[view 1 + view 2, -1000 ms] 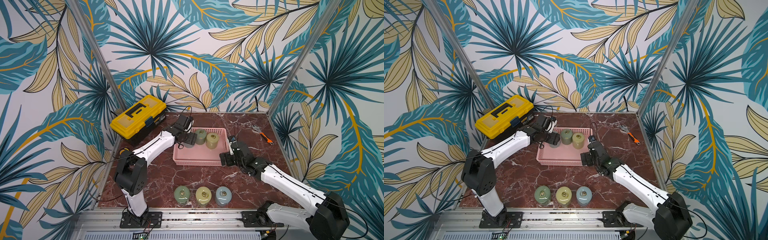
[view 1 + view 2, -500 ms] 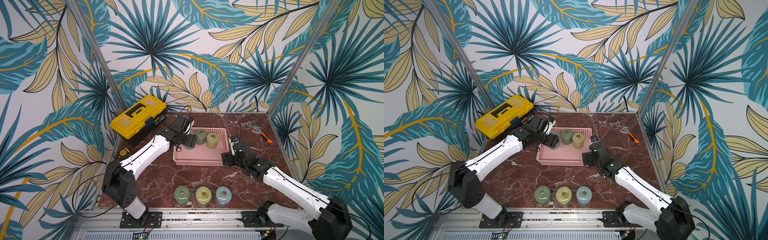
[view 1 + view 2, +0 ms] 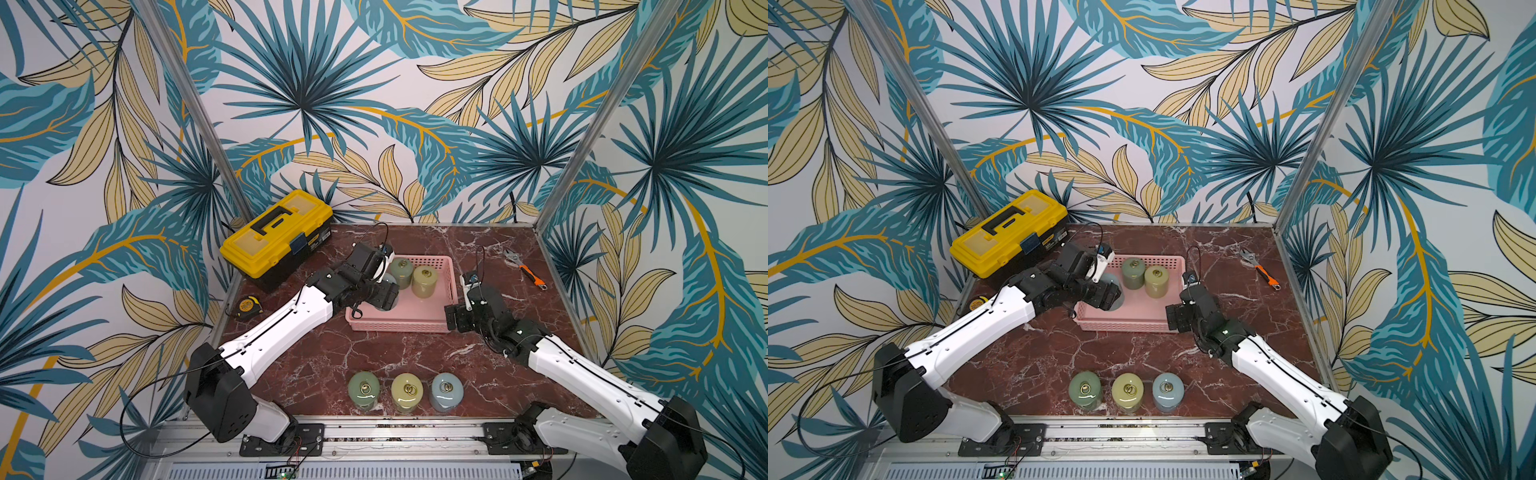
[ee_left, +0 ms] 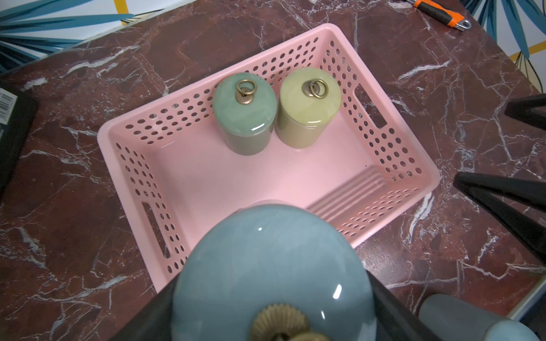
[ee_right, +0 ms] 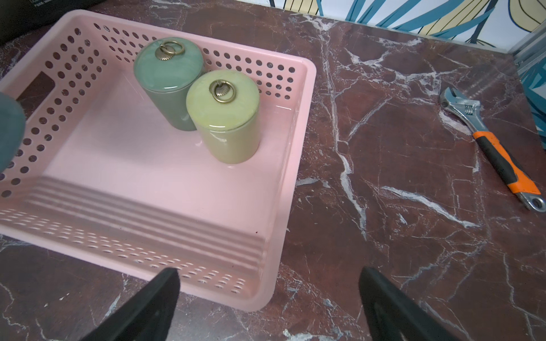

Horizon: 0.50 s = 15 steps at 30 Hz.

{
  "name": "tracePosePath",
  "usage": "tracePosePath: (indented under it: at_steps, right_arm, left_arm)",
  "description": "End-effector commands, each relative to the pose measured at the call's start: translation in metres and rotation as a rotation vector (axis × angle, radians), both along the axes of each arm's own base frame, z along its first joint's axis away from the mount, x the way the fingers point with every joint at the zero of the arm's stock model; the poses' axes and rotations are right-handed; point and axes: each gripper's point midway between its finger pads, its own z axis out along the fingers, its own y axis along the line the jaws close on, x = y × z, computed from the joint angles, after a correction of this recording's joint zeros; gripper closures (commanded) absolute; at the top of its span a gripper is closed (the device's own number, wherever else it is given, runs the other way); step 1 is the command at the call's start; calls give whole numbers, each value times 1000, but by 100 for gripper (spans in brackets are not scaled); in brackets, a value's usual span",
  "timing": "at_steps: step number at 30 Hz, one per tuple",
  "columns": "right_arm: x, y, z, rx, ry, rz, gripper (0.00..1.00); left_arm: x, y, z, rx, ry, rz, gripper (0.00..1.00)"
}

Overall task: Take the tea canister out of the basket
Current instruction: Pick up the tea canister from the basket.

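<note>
My left gripper (image 3: 380, 295) (image 4: 271, 295) is shut on a blue tea canister (image 3: 389, 284) (image 3: 1115, 286) (image 4: 271, 265) with a brass ring knob. It holds the canister raised over the left side of the pink basket (image 3: 399, 326) (image 3: 1129, 326) (image 4: 127, 165) (image 5: 147, 165). A green canister (image 3: 401, 272) (image 4: 245, 112) (image 5: 168, 79) and a yellow-green canister (image 3: 424, 280) (image 4: 307, 106) (image 5: 224, 115) stand side by side at the basket's back wall. My right gripper (image 3: 455, 318) (image 3: 1177, 318) (image 5: 267, 283) is open just outside the basket's front right corner, holding nothing.
Three more canisters, green (image 3: 364, 390), yellow-green (image 3: 407, 392) and blue (image 3: 446, 390), stand in a row near the table's front edge. A yellow-and-black toolbox (image 3: 276, 237) sits at the back left, a tape measure (image 3: 247, 306) by the left edge, an orange-handled wrench (image 3: 524, 268) at the back right.
My left arm has drawn back and risen, carrying the blue canister from the basket's back left toward its left front. The right gripper has barely shifted.
</note>
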Motion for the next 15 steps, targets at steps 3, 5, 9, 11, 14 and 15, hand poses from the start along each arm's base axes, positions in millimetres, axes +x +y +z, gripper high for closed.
tracePosePath:
  at_steps: [3, 5, 9, 11, 14, 15]
  right_arm:
    - [-2, -8, -2, -2, -13, -34, 1]
    - [-1, -9, -2, -2, -15, -37, 1]
    - [-2, -10, -2, -5, -19, -43, 1]
    - [-2, -11, -1, -5, -24, -46, 1]
    - [-2, -12, 0, -4, -29, -52, 1]
    - [-2, -12, 0, -3, -30, -54, 1]
  left_arm:
    - [-16, -9, 22, -51, -60, -19, 54]
    - [-24, -14, 21, -48, -59, -38, 54]
    - [-40, -26, 21, -52, -56, -77, 54]
    - [-50, -34, 20, -57, -55, -103, 54]
    - [-57, -37, 18, -43, -69, -104, 54]
    - [-60, -39, 17, -42, -68, -108, 54]
